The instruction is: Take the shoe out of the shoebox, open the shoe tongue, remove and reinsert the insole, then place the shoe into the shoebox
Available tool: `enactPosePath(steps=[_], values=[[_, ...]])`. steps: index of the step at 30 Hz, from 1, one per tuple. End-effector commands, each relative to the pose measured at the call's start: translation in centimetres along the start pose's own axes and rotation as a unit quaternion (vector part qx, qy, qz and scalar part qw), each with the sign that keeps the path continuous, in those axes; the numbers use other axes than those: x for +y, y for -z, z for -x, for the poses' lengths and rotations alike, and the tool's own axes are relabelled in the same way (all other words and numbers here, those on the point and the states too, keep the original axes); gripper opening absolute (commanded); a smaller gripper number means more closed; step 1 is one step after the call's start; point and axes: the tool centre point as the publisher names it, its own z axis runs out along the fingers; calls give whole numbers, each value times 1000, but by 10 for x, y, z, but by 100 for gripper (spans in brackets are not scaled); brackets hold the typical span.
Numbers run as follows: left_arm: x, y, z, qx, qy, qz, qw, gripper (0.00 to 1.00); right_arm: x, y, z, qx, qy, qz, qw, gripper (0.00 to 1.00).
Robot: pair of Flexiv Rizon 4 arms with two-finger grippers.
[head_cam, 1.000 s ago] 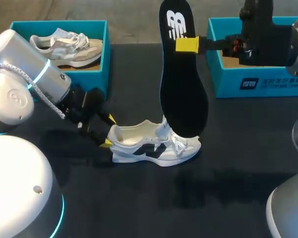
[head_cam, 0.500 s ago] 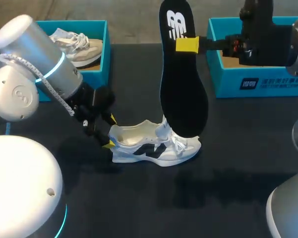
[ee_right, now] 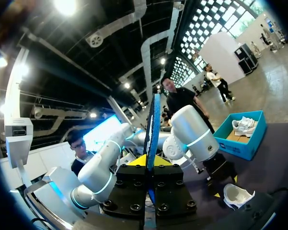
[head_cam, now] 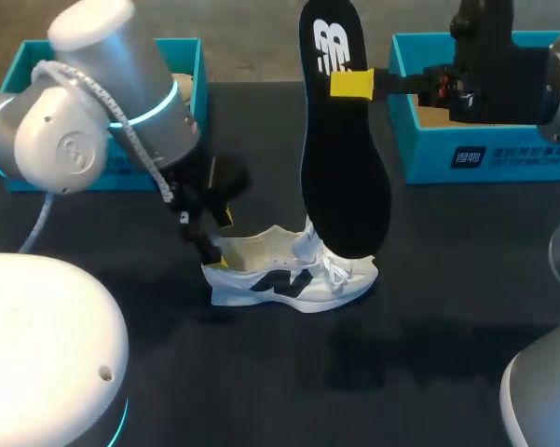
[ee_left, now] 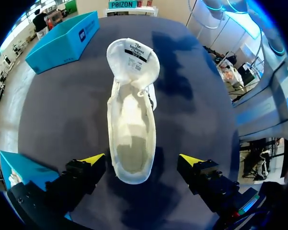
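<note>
White shoe (ee_left: 132, 129) between wide left fingers (ee_left: 93, 159); right fingers (head_cam: 349, 84) pinch flat black insole (head_cam: 340, 177).

Bench (head_cam: 447, 307): black matte top, fills head view edge to edge. Overhead light diffuse; faint darker shadow patches toward near edge.

White shoe (ee_left: 132, 129) on the table (ee_left: 62, 110) — tongue open. Its heel sits between the spread fingers of the left gripper (ee_left: 141, 159).

Head high behind; wrists close; shoe (head_cam: 289, 279) shared.
</note>
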Motion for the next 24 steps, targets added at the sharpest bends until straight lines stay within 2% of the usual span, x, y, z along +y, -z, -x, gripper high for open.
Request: enactPosePath(steps=[1,9,24], values=[[-3,6,1,-6,1,55,998,100,1,-4,1,-2,-1,-2,1000,0],[-2,11,9,-19,-1,81,996,100,1,-4,1,-2,-1,-2,1000,0],[-1,12,13,-26,0,92,995,100,1,-4,1,-2,-1,-2,1000,0]])
